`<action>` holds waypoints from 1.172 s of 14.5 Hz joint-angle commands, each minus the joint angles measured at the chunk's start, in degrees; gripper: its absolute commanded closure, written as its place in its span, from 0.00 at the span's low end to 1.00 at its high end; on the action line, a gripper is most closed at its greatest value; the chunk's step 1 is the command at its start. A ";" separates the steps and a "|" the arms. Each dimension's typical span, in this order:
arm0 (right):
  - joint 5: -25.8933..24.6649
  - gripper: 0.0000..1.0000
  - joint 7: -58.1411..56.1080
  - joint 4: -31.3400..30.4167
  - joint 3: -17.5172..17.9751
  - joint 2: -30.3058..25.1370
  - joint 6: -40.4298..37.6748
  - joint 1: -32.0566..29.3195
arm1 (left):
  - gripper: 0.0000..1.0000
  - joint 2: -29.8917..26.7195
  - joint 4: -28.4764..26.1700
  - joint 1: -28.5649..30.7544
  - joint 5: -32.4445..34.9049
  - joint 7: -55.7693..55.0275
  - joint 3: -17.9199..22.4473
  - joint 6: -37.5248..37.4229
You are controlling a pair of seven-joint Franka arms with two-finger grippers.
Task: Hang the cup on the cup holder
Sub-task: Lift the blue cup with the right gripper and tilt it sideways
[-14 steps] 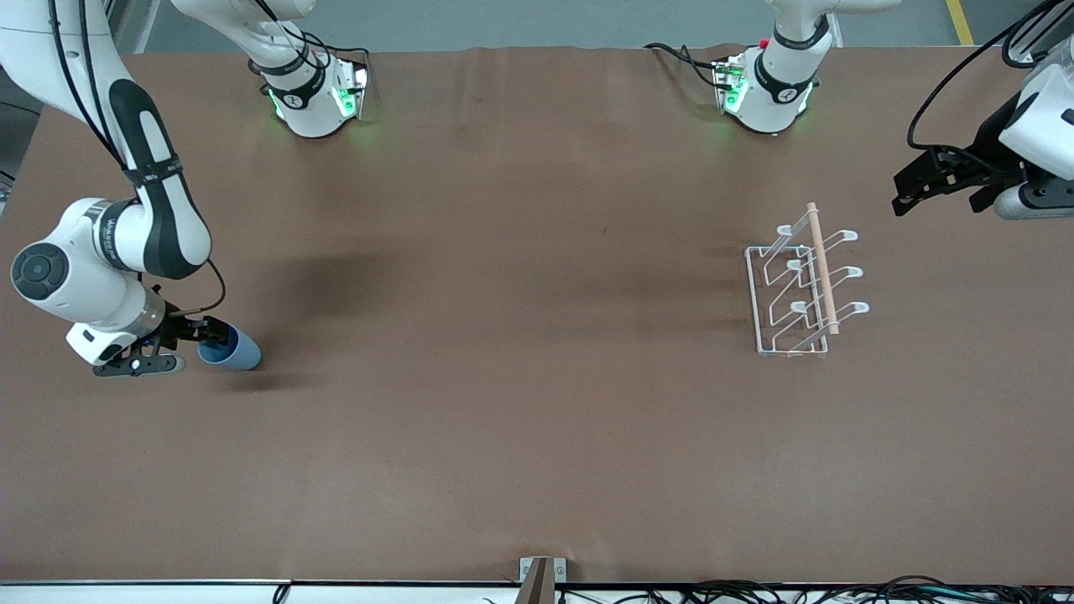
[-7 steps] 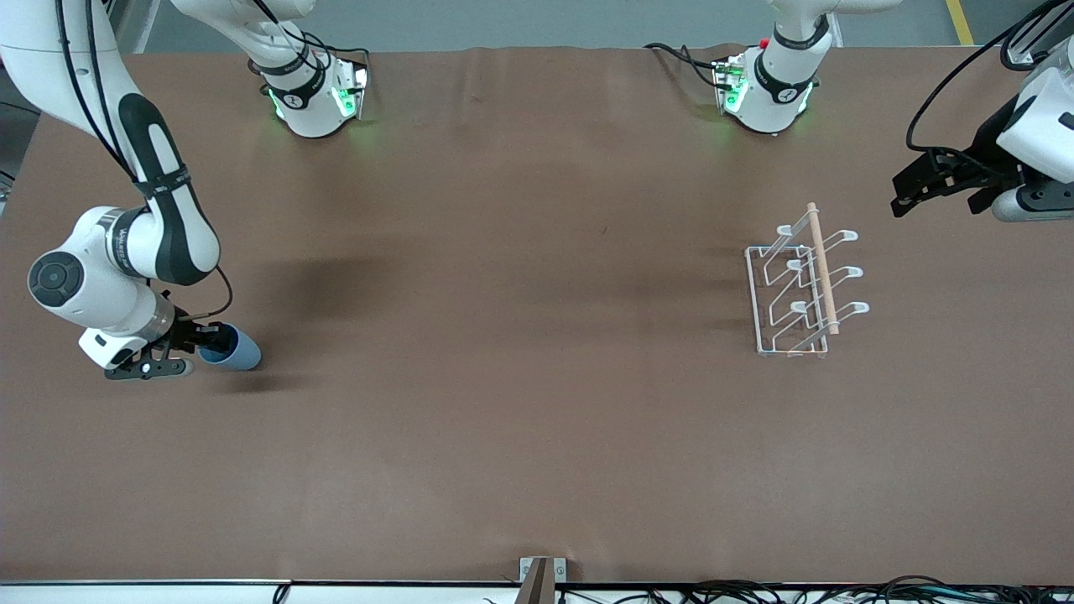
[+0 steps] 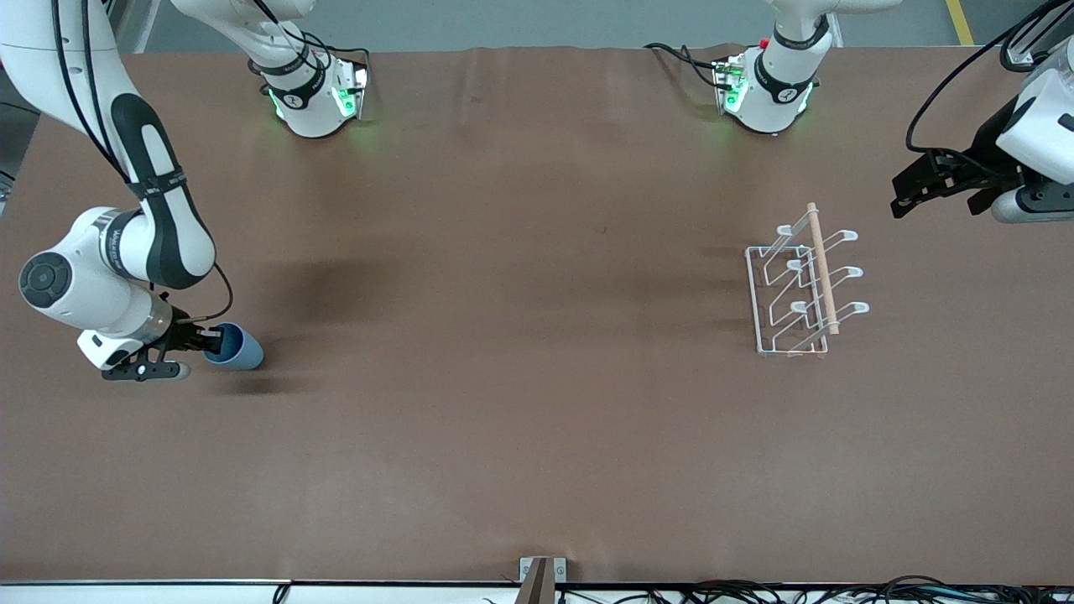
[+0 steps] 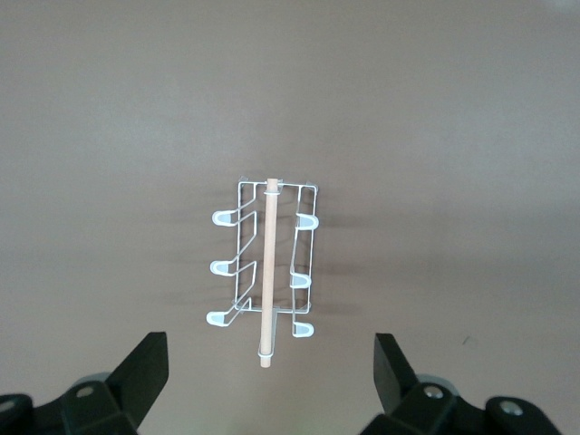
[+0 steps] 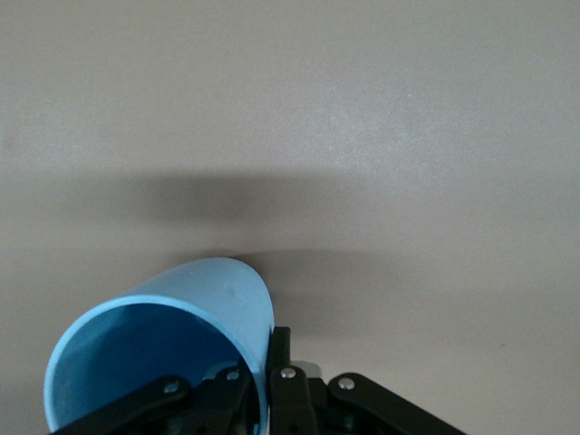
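Pinching the cup (image 3: 236, 347) rim, right claw (image 3: 206, 341), left claw (image 3: 910, 191) spread, waiting above the table

I see a wide table (image 3: 537, 419) covered with a matte brown sheet that carries faint creases near its upper edge in the front view. Soft shadows lie on the sheet. Above the table I see a strip of grey floor (image 3: 537, 21) with a yellow line (image 3: 957, 21) toward the left arm's end. At the edge nearest the camera I see a small metal bracket (image 3: 542, 570) and black cables (image 3: 797, 591).
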 commanded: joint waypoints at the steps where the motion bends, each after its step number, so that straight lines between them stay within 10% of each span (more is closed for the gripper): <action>1: 1.18 1.00 -0.68 4.35 0.27 -1.33 -8.06 -0.04 | 0.00 -0.15 -0.08 -0.20 -0.64 -0.20 0.32 0.61; 7: 11.01 0.99 0.20 10.44 0.62 -9.22 -23.21 2.76 | 0.00 -0.24 0.01 -0.20 -0.64 -0.20 0.32 0.44; 17: 49.31 1.00 0.29 -3.88 0.62 -18.21 -28.05 17.26 | 0.00 -0.24 0.36 -0.20 -0.73 1.12 0.23 0.44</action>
